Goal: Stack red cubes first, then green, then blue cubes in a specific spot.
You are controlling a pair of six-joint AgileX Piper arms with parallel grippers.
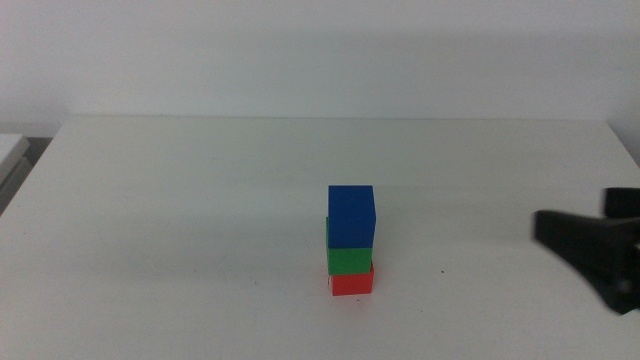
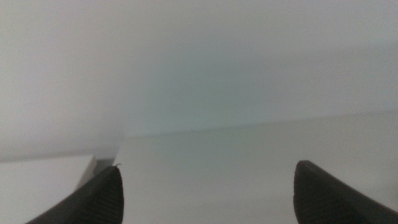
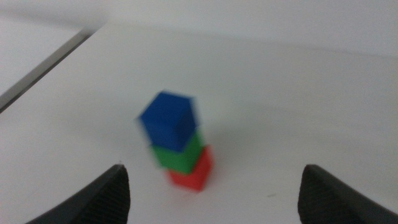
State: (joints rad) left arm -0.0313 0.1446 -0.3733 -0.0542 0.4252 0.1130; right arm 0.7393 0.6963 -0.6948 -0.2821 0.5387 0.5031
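Note:
A three-cube stack stands on the white table [image 1: 180, 200] near the front middle: the red cube [image 1: 352, 284] at the bottom, the green cube [image 1: 350, 259] on it, the blue cube [image 1: 351, 216] on top. The spot beneath the stack is hidden. In the right wrist view the blue cube [image 3: 168, 119], green cube [image 3: 180, 155] and red cube [image 3: 194, 173] appear blurred, apart from the jaws. My right gripper [image 1: 600, 250] sits at the right edge, well clear of the stack, open [image 3: 214, 193] and empty. My left gripper [image 2: 205, 193] is out of the middle view, open, facing bare table.
A table edge with a darker gap [image 3: 43, 68] runs past the stack's far side in the right wrist view. A second white surface [image 1: 10, 150] adjoins the table at the left. The wall rises behind the table's back edge.

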